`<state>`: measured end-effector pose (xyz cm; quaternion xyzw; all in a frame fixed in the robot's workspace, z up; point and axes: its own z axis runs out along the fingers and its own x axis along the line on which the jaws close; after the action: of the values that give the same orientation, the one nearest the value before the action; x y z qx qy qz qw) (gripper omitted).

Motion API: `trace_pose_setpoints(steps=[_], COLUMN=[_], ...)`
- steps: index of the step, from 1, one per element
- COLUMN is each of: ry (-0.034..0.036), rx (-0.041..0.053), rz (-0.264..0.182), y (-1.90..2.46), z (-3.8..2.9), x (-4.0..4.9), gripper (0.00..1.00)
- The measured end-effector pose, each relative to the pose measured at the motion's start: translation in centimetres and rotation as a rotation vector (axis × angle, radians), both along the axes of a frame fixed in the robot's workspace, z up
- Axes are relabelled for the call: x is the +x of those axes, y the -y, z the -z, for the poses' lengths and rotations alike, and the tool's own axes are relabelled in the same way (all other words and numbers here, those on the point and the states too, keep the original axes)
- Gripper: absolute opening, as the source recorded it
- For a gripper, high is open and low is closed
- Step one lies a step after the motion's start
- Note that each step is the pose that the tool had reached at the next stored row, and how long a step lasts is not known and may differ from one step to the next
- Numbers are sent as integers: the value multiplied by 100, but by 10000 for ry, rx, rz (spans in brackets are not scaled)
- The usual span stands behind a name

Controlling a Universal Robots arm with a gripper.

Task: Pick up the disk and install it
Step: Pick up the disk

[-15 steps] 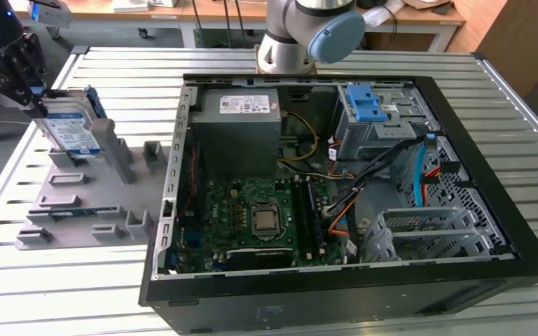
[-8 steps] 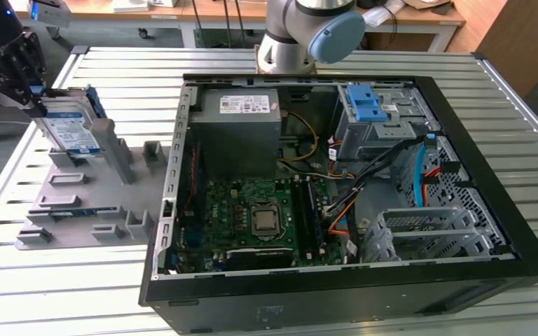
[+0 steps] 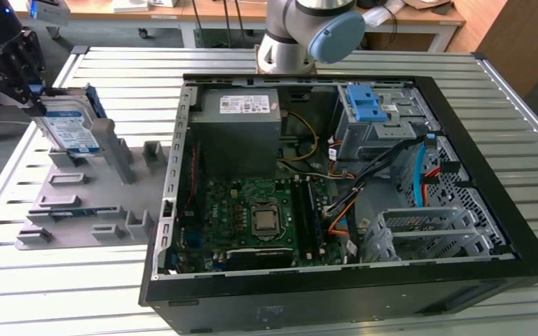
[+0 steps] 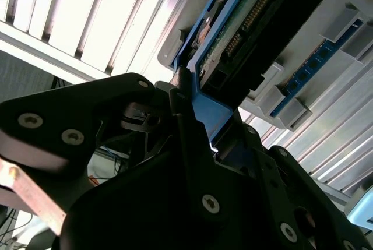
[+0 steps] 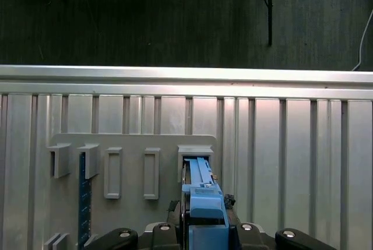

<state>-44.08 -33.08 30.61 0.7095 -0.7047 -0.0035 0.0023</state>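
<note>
Item: disk [image 3: 71,129] | long axis upright in grey rack [image 3: 87,199], directly beneath your end effector [image 3: 37,103] | clenched on disk's upper edge

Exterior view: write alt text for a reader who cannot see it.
The gripper is closed on the top edge of the disk, which stands on edge at a grey fixture on the exterior view's left. Beside it, on a slatted metal table, lies an open computer case.
</note>
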Motion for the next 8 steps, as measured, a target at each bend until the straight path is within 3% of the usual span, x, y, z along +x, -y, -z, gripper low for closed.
trace_pose_setpoints(steps=[8], ry=[0], rx=[0], rz=[0], y=[0], z=[-17], x=[0], gripper=[36])
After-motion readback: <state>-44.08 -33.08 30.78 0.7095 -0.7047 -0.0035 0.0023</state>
